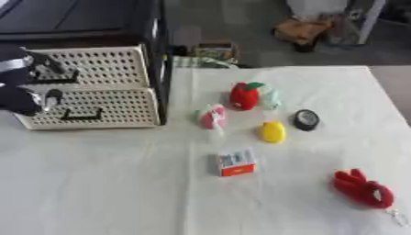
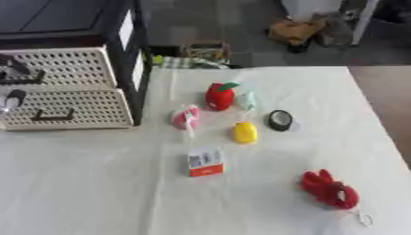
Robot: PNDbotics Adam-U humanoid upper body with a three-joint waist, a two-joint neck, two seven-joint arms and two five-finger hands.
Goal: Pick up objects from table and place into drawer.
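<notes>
Nothing stowed as far as I can tell: left hand (image 1: 24, 94) at far-left drawer unit (image 1: 96, 92), fingers unclear, drawers look closed, while red apple toy (image 1: 245, 95), pink toy (image 1: 213, 116), yellow toy (image 1: 272, 132), black disc (image 1: 306, 120), small box (image 1: 237, 163) and red plush (image 1: 363, 189) all sit on the table (image 1: 104, 183); right hand unseen.

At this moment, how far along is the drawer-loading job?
Barely started. The left hand is at the cream perforated drawer fronts, holding none of the objects. The red apple-shaped toy, yellow lemon-shaped toy, orange-and-white box and red plush toy all remain on the white table.
</notes>
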